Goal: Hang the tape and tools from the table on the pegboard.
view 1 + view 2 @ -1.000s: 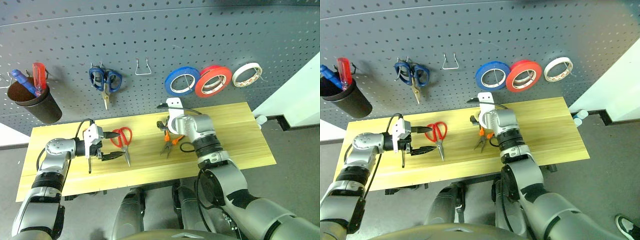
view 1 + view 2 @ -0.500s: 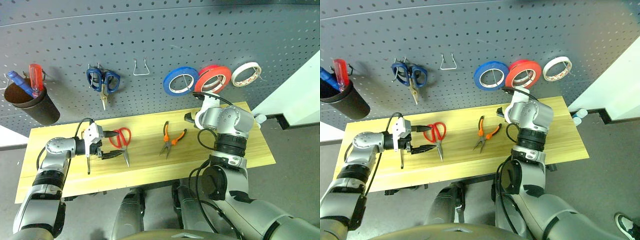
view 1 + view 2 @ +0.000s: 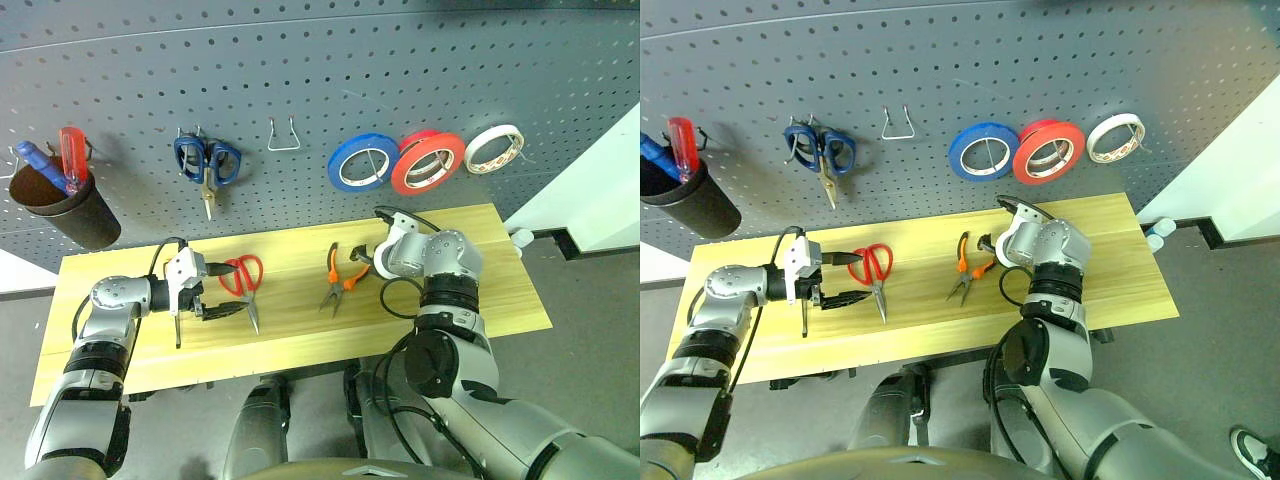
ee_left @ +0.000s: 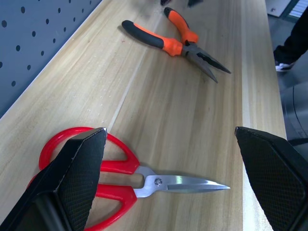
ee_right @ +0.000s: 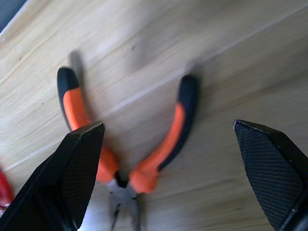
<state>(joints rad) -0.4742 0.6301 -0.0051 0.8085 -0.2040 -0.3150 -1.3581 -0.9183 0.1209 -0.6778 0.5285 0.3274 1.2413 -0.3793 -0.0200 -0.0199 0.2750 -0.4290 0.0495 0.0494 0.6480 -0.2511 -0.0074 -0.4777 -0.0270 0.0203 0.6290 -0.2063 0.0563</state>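
Observation:
Red-handled scissors (image 3: pixel 243 278) lie on the light wood table (image 3: pixel 480 290), blades toward the front edge. My left gripper (image 3: pixel 224 290) stands open just left of them, its fingers level with the handles (image 4: pixel 120 166) and apart from them. Orange-and-black pliers (image 3: pixel 340 276) lie mid-table with their handles spread. My right gripper (image 3: pixel 369 258) is open, tilted down at the pliers' handles (image 5: pixel 168 139) from the right, not touching. The red tape (image 3: pixel 427 162) hangs on the dark grey pegboard (image 3: pixel 300 80).
On the pegboard hang a blue tape roll (image 3: pixel 364 163), a cream-white roll (image 3: pixel 493 148), blue-handled scissors (image 3: pixel 208 163) and a bare wire hook (image 3: pixel 284 135). A black cup (image 3: pixel 70 210) at the far left holds red and blue screwdrivers.
My right gripper swung from over the pliers out to the right, rolled its wrist, and came back down to face their handles. The left gripper, scissors and pliers stayed put.

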